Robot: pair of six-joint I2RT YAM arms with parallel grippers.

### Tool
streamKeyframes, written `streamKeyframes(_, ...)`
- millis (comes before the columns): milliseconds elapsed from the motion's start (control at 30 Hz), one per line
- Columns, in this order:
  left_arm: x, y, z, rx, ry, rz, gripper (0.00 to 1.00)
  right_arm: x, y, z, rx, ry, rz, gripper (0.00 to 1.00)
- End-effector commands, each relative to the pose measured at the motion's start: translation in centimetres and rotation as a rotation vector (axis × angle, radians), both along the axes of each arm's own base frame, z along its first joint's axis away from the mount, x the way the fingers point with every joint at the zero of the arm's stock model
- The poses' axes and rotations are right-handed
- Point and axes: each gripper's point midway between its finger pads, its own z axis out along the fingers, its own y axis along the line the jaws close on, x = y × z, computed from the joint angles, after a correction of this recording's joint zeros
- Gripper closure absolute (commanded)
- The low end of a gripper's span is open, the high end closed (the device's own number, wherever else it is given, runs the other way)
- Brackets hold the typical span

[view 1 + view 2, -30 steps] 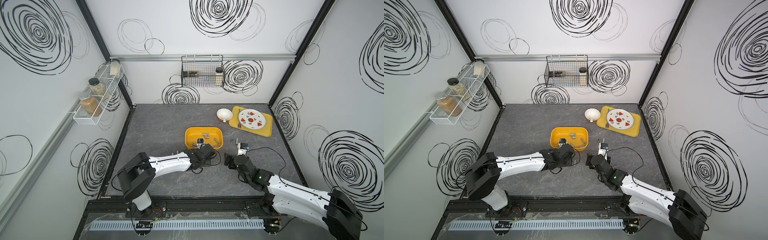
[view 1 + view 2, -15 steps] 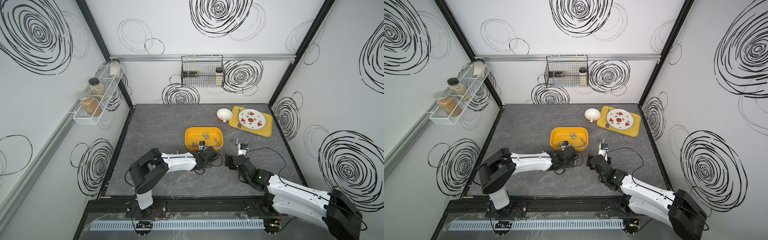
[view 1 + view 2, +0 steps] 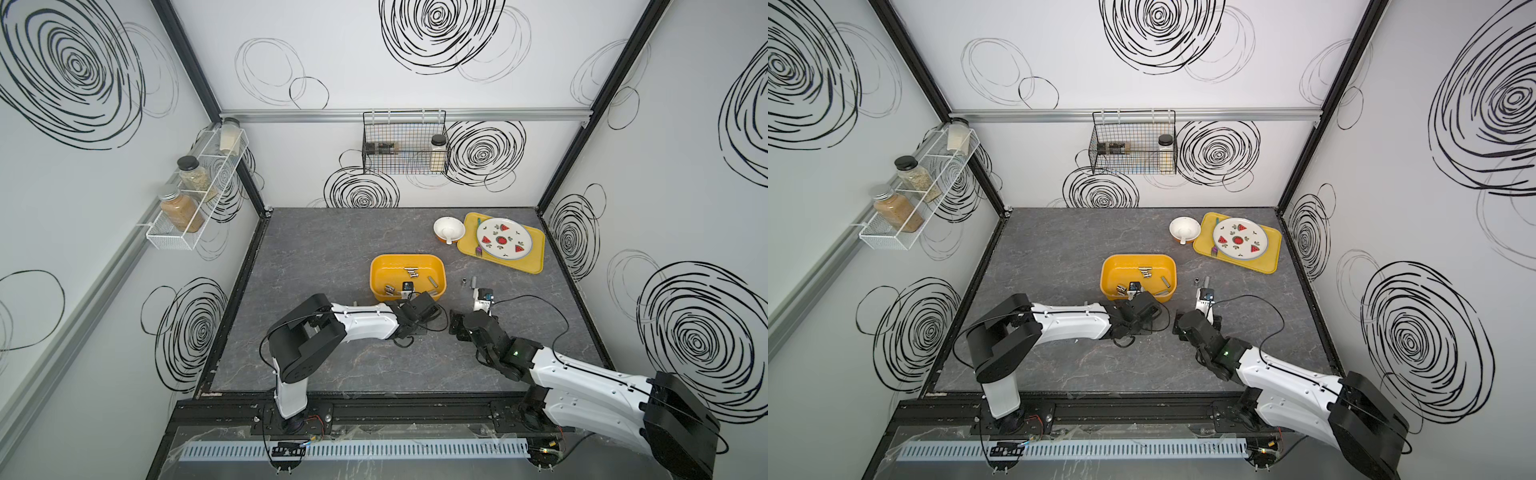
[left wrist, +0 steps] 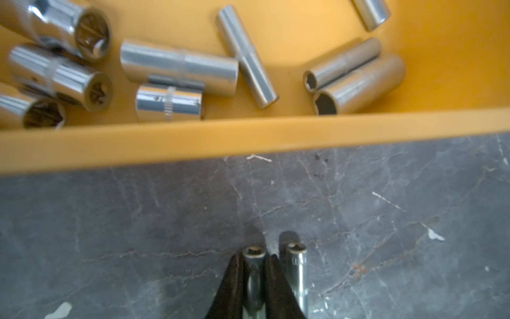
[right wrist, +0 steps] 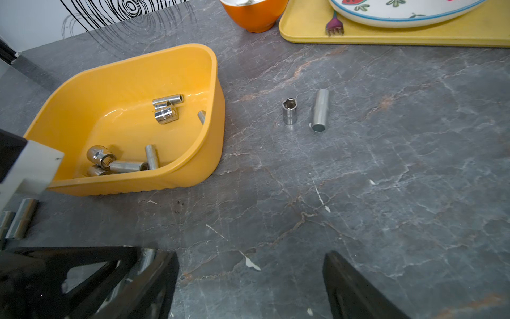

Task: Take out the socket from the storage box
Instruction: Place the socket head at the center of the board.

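In both top views the storage box (image 3: 377, 270) sits in the middle of the worktop (image 3: 332, 241), loose sockets (image 3: 412, 272) inside. Left wrist: the left gripper (image 4: 254, 261) is clamped on a small socket (image 4: 254, 252) just outside the box's rim, second socket (image 4: 296, 259) beside it. Right wrist: the right gripper (image 5: 249, 256) gapes, empty

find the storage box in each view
top view: storage box mid-table, near the yellow tray.
top view: box, same spot.
left wrist: box wall spans the picture, beyond the gripped socket.
right wrist: whole box, short upright socket beside it.
shared landmark: loose sockets inside the box.
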Motion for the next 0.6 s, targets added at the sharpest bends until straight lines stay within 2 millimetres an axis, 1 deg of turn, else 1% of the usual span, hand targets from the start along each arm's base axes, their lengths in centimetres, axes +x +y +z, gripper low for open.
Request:
streamKeyframes(0,0.2,-0.1,-0.1,0.018,-0.014,-0.004,0.80,0.4,0.0,0.6,0.003,-0.012,-0.013,0.13)
streamKeyframes(333,0.2,0.1,0.3,0.016,-0.019,-0.006,0.73,0.6,0.1,0.4,-0.011,-0.004,-0.016,0.13)
streamKeyframes(567,0.3,0.0,1.3,-0.002,-0.037,-0.008,0.71,0.6,0.2,0.4,-0.012,-0.003,-0.013,0.13)
